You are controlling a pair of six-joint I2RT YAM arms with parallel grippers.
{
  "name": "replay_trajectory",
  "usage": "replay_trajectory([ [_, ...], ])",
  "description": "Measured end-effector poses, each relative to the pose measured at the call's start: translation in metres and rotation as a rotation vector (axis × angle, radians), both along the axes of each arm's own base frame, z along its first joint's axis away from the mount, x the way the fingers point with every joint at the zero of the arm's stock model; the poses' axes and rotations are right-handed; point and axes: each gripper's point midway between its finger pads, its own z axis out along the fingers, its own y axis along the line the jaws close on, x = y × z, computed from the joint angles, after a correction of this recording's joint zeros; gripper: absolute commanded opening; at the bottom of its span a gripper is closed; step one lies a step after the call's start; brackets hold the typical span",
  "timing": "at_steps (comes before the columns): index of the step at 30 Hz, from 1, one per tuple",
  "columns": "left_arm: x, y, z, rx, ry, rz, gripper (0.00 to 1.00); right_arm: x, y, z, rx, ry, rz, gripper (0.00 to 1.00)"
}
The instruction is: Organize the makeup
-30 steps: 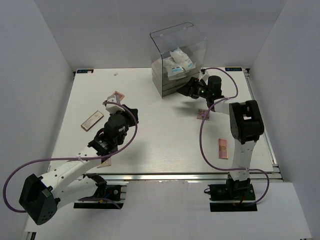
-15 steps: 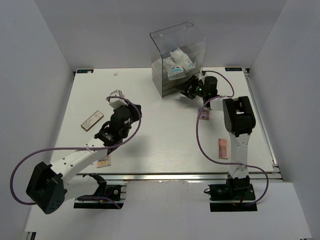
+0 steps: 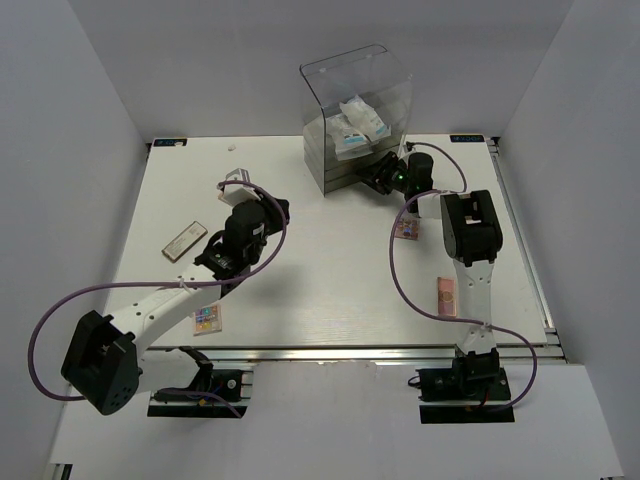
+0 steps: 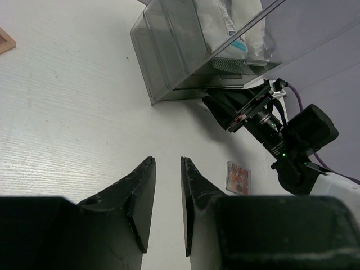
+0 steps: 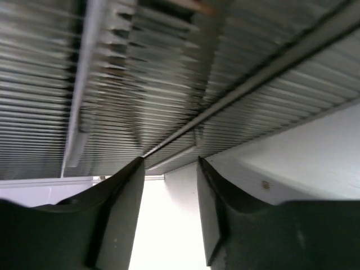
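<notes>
The right gripper (image 5: 169,163), jaws spread and empty, is close against the box (image 3: 372,75) at its lower front right, the left gripper (image 4: 167,162) hangs front-left of it, barely parted and empty, packets (image 3: 358,128) sit inside it, and palettes (image 3: 406,229) lie scattered in front of it.

Left arm (image 3: 240,240) advanced, uncovering a square palette (image 3: 207,319).

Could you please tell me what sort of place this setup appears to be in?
Probably a lab robot test cell, not a home: plain white walls box in a white table, two arms are bolted at its near edge, and an acrylic drawer box with scattered palettes looks staged.
</notes>
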Motion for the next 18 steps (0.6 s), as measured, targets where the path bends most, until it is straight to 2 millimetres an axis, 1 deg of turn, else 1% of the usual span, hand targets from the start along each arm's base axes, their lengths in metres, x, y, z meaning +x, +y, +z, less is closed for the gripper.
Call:
replay_trajectory([
  [2,0.0001,-0.0001,0.0001,-0.003,0.0,0.0,0.36,0.0008,-0.0014,-0.0034,0.0,0.004,-0.004,0.38],
  [5,0.0001,-0.0005,0.0003,-0.011,0.002,0.0,0.35,0.0037,-0.0008,0.0011,0.01,-0.012,-0.005,0.34],
  [7,-0.0001,-0.0011,0.0004,-0.016,0.003,-0.002,0.35,0.0062,-0.0003,0.004,0.012,-0.022,-0.005,0.34],
  [12,-0.0003,-0.0018,0.0004,-0.02,0.005,-0.005,0.35,0.007,0.0017,0.002,0.019,-0.018,0.006,0.33],
  [17,-0.0005,-0.0025,0.0006,-0.027,0.006,-0.006,0.35,0.0072,0.0038,0.0031,0.036,-0.006,0.01,0.2],
  [18,-0.0005,-0.0026,0.0004,-0.028,0.007,-0.006,0.35,0.007,0.004,0.0033,0.043,0.002,0.009,0.2],
])
